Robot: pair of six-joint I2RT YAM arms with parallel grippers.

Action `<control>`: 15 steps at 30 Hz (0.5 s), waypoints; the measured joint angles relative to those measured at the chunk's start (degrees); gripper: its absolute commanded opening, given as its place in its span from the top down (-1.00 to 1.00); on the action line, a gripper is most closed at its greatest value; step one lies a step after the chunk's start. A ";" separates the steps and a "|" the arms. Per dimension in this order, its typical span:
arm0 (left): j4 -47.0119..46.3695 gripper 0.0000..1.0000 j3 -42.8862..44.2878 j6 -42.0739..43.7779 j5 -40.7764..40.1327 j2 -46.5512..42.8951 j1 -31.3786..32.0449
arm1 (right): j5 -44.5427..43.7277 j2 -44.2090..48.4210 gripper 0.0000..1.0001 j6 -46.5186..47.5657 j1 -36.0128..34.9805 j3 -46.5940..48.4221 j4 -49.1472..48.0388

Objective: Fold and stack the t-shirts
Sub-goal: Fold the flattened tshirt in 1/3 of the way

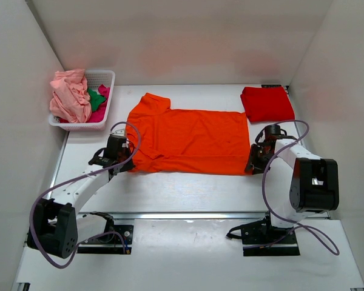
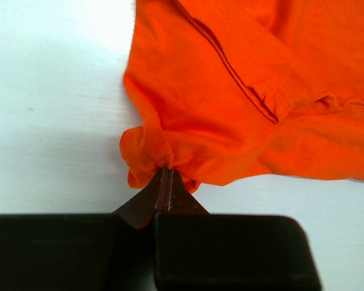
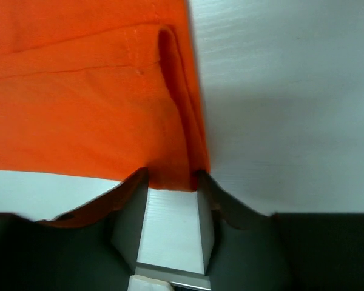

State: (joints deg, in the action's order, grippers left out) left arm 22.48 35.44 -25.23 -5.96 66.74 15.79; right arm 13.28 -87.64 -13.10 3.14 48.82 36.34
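**While one claw grips and the other only straddles, the fold should wait**

Since the left claw [image 2: 164, 187] is pressed together on a small bunch of cloth at the near-left corner of the orange t-shirt [image 1: 188, 138], that side looks ready. The right claw [image 3: 170, 182] is not. Its fingers [image 3: 130, 212] stand apart around the doubled hem at the near-right corner, with bare counter [image 3: 291, 91] showing between them.

I judge the step to be taking both near corners so as to carry the near edge over to the far one. To do it well, the right side should shut squarely on both layers of hem before either arm rises. Both arms should then lift level and travel together, keeping the edge taut so the cloth neither sags nor skews. The left pinch looks shallow and could slip under tension.

Only the overhead view shows the whole garment spread flat mid-counter. It also shows a folded red t-shirt [image 1: 267, 103] at far right, and at far left a white mesh basket [image 1: 107, 75] holding a pink t-shirt [image 1: 70, 97], a green t-shirt [image 1: 96, 99] and a magenta t-shirt [image 1: 101, 115]. Only the wrist views show the bite itself: the left one shows the gathered cloth and a sleeve seam, the right one the gap.
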 measured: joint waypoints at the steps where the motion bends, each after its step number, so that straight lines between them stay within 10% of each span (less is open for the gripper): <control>1: -0.24 1.00 0.09 1.29 0.02 0.00 -0.07 | -0.17 -0.55 0.81 0.15 0.07 0.00 0.24; 15: -5.18 1.00 2.47 24.20 -3.48 -1.68 -2.08 | -1.55 -3.28 1.00 2.64 3.48 3.32 2.38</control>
State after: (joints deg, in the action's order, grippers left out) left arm 17.30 37.91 -1.04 -9.43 65.06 13.72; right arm 11.73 -90.91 -10.46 6.61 52.14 38.72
